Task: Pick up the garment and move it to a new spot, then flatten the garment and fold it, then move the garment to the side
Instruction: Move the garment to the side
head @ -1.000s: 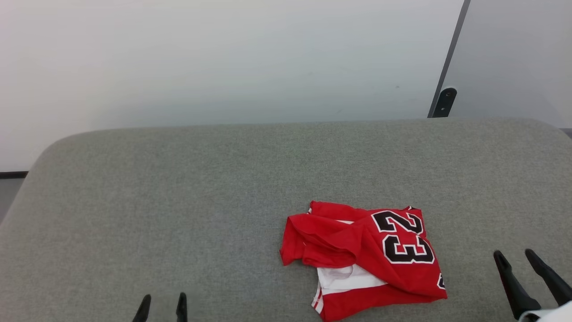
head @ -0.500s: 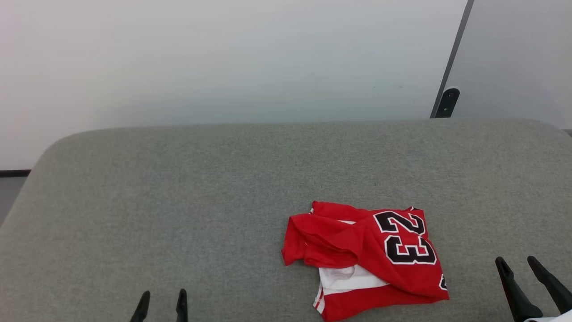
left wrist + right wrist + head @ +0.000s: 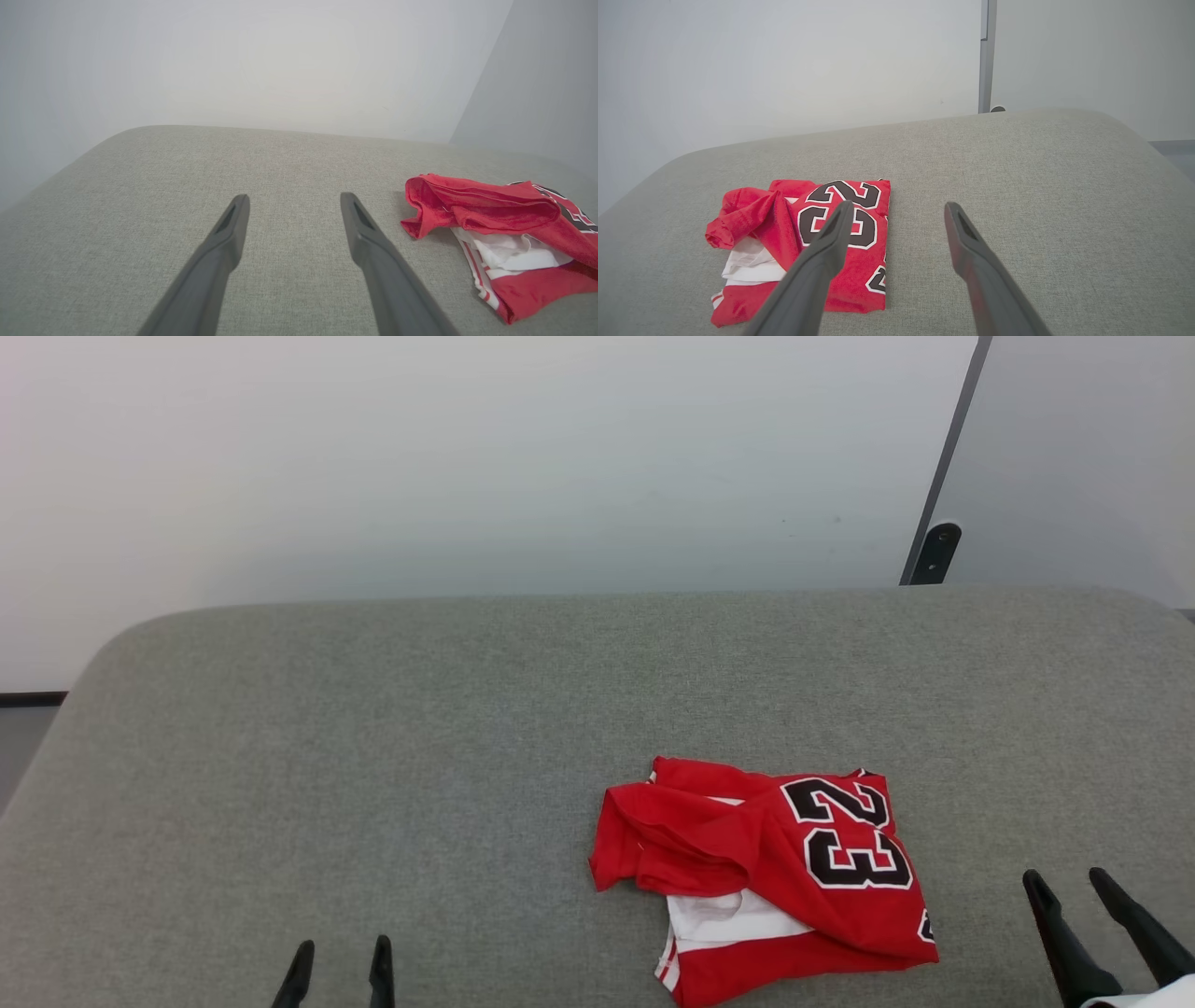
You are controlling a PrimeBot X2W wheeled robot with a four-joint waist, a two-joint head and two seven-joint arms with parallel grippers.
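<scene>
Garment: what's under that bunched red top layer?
On the garment, a white layer with striped trim pokes out beneath the red fold; grey cushion lies below. How far the white runs underneath is covered.

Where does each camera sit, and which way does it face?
Head view: on the head, facing down at the garment on the cushion; left gripper, right gripper below.
Left wrist view: on that wrist, along open fingers; garment at right.
Right wrist view: on that wrist, along open fingers; garment at left.
All share the garment and cushion.
</scene>
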